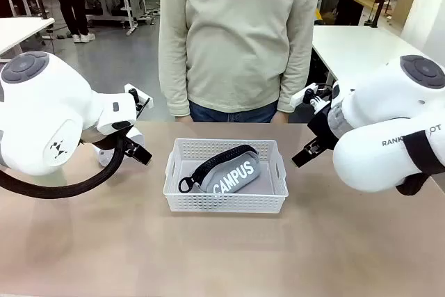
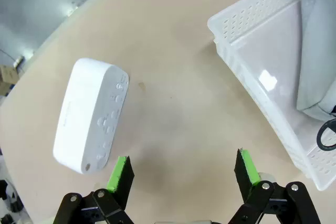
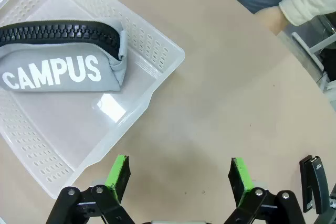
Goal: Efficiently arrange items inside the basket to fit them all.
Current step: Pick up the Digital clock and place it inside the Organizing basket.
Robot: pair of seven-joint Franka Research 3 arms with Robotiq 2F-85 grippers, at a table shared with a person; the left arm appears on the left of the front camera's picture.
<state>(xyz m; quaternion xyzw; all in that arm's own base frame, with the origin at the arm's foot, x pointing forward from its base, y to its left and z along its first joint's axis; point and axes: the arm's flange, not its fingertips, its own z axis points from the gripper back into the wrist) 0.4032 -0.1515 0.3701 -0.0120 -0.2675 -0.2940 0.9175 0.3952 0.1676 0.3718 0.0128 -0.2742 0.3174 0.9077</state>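
Left pincer (image 2: 184, 167) and right pincer (image 3: 179, 170) stood open; the left probably needed to straddle the white device (image 2: 90, 115), frame-left, across its width.

The front view's top edge cuts the person (image 1: 236, 33) off at the shoulders, and the hands below the sleeve ends cannot be made out. The left wrist view's right edge slices through the basket (image 2: 252, 77) and the grey pouch (image 2: 320, 51); of the strap (image 2: 324, 132), a black loop pokes in at lower right. Marks on the white device (image 2: 86, 116) are too small to read. In the right wrist view basket and pouch run off the left edge, and the black stapler (image 3: 313, 182), lower right, shows as a narrow piece whose full shape cannot be told.
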